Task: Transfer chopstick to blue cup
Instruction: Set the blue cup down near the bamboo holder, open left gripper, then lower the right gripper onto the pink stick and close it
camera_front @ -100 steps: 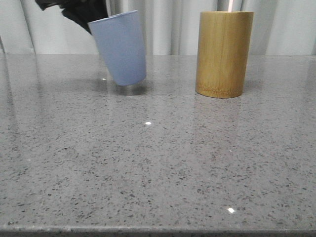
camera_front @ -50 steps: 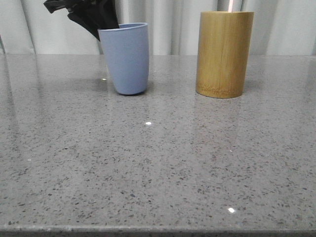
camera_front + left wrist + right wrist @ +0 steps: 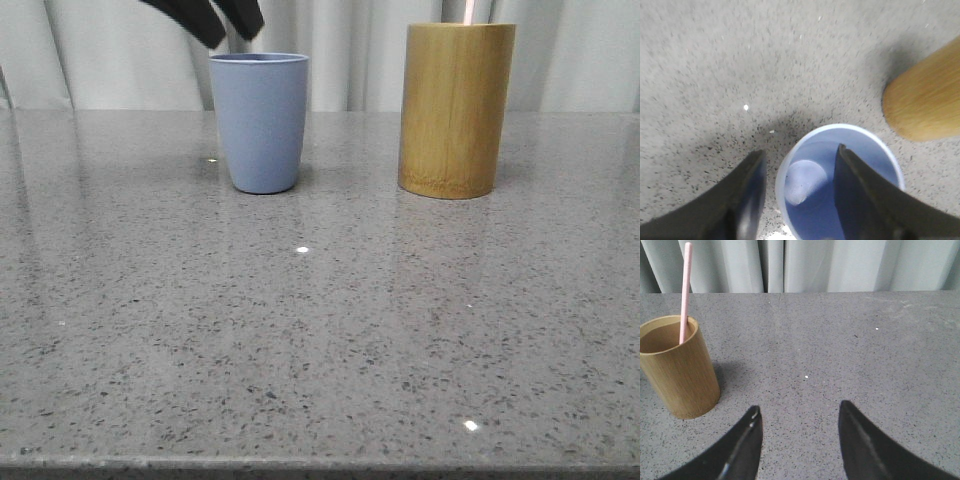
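Left claw (image 3: 797, 192) is spread open, holding nothing. In its wrist view one finger sits over the blue cup's (image 3: 840, 185) mouth and the other outside the rim, so the wall lines up between them, but I can't tell if either touches. In the front view the fingertips (image 3: 205, 22) hang just above the rim, apart from it.

Blue cup (image 3: 259, 122) stands upright on the tabletop (image 3: 320, 330), and the inside looks empty — bare bottom visible, no stick in it.

Right claw (image 3: 799, 437) is also open and empty, hovering over bare tabletop, well apart from the bamboo cylinder (image 3: 679, 367).

Chopstick (image 3: 686, 290) is in the bamboo cylinder, leaning on its rim, only the upper part showing. In the front view just a pink sliver (image 3: 467, 11) pokes above the cylinder (image 3: 455, 108), which stands beside the cup with a clear gap.

Status as I read it: receiving cup is upright and ready, the transfer itself is not started. Left to do — get a claw onto the stick, lift it clear of the cylinder, carry it across, drop it in the cup. Right claw looks like the likelier one for the pick, but that's a guess.
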